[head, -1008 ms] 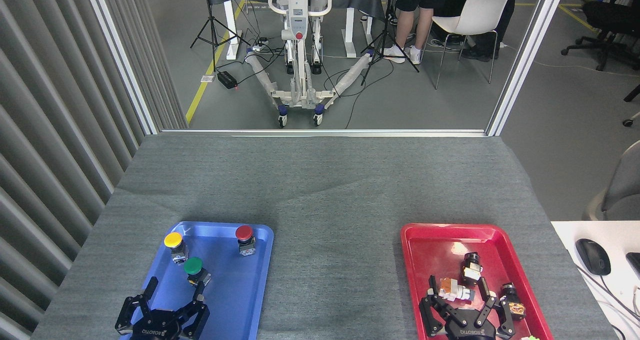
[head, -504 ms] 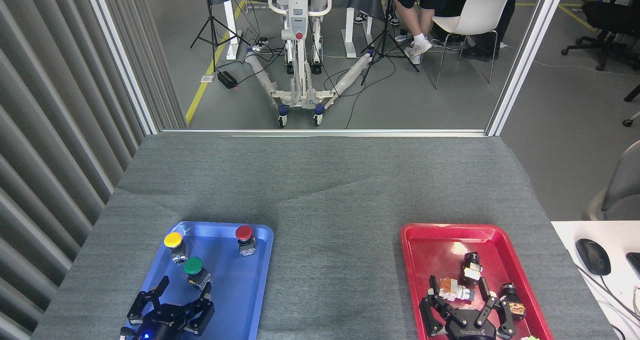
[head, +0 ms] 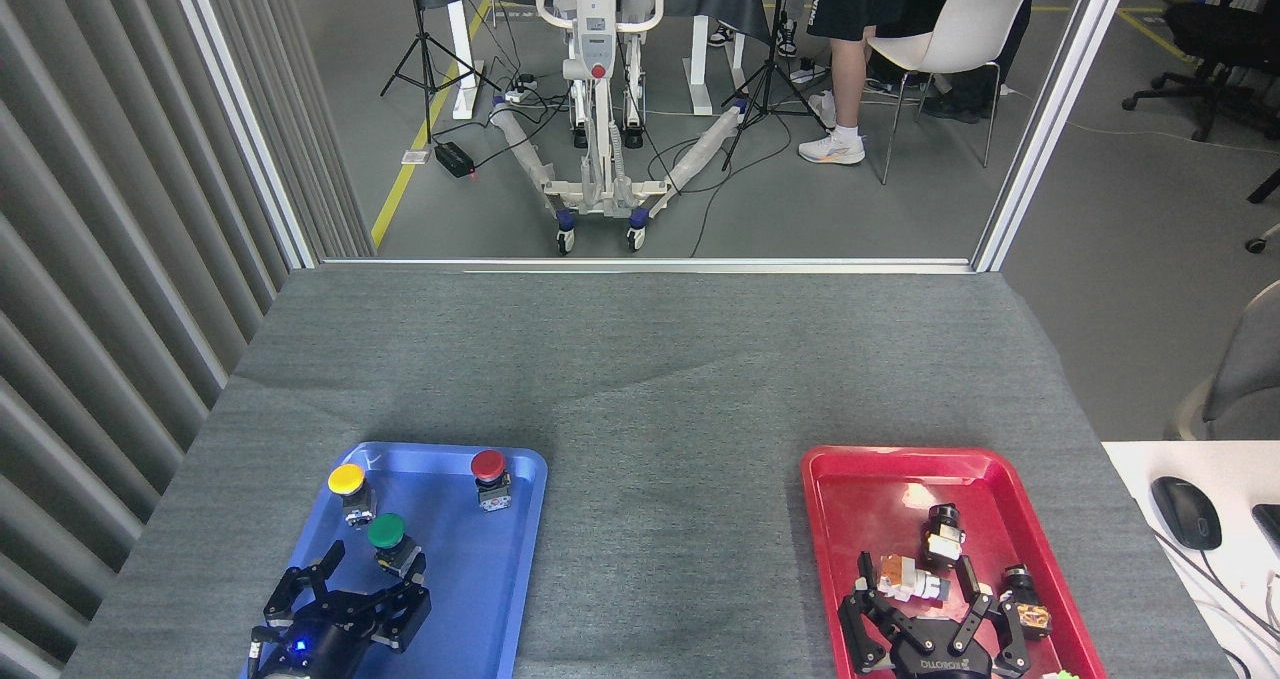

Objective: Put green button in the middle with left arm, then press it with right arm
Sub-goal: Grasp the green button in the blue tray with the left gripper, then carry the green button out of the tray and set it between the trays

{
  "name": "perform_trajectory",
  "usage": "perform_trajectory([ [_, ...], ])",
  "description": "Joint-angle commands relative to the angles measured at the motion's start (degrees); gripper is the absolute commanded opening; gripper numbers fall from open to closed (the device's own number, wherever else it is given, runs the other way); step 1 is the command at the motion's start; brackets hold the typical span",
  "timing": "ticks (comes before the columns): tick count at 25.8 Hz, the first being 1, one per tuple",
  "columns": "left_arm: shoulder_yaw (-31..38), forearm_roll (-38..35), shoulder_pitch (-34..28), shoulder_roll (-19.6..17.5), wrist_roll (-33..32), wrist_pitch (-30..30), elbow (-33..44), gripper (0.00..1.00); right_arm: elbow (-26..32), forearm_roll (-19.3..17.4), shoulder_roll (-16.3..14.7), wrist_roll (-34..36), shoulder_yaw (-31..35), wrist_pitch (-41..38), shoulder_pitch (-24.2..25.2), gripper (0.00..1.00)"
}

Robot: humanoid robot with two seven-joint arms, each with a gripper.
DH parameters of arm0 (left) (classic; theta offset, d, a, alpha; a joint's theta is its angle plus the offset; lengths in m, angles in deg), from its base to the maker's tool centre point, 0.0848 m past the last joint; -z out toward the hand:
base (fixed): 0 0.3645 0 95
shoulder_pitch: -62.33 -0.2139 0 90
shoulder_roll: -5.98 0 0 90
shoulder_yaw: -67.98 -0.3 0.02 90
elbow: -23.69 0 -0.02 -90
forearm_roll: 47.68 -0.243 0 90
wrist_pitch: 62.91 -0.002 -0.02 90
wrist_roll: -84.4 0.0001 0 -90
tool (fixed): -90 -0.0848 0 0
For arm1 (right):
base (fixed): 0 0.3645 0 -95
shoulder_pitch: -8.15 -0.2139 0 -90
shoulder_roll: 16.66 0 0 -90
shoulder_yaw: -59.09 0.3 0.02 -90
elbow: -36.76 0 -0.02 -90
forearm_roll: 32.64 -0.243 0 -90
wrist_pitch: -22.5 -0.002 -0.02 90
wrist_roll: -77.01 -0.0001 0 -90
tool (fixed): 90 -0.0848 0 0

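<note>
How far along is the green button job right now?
Nothing finished yet. The green button sits in the blue tray. In hand: the open left end effector reaches toward it. Left: grasping, placing mid-cloth, then a press by the right end effector.

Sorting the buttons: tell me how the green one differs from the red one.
The green button has a dark green cap; the red button has a red one. Green stands nearer, just ahead of the left gripper; red stands at the far right corner. Both stand upright in the blue tray.
</note>
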Motion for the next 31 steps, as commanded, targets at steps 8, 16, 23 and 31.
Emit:
perform_trajectory([
  [8, -2.57, 0.08, 3.01, -0.93, -0.06, -0.25, -4.29, 0.47, 0.0, 0.0, 0.08, -0.01, 0.0, -0.02, 0.02, 1.0],
  [16, -2.57, 0.08, 2.49, -2.95, 0.82, 3.62, -4.2, 0.0, -0.09, 0.0, 0.0, -0.01, 0.0, -0.02, 0.02, 1.0],
  [23, -2.65, 0.26, 2.05, -4.19, 2.93, 12.32, 3.09, 0.0, -0.09, 0.0, 0.0, -0.01, 0.0, -0.02, -0.07, 1.0],
  [31, -20.85, -2.73, 9.52, 2.41, 1.17, 11.53, 1.6, 0.0, -0.09, 0.0, -0.09, -0.01, -0.09, 0.07, 0.02, 1.0],
])
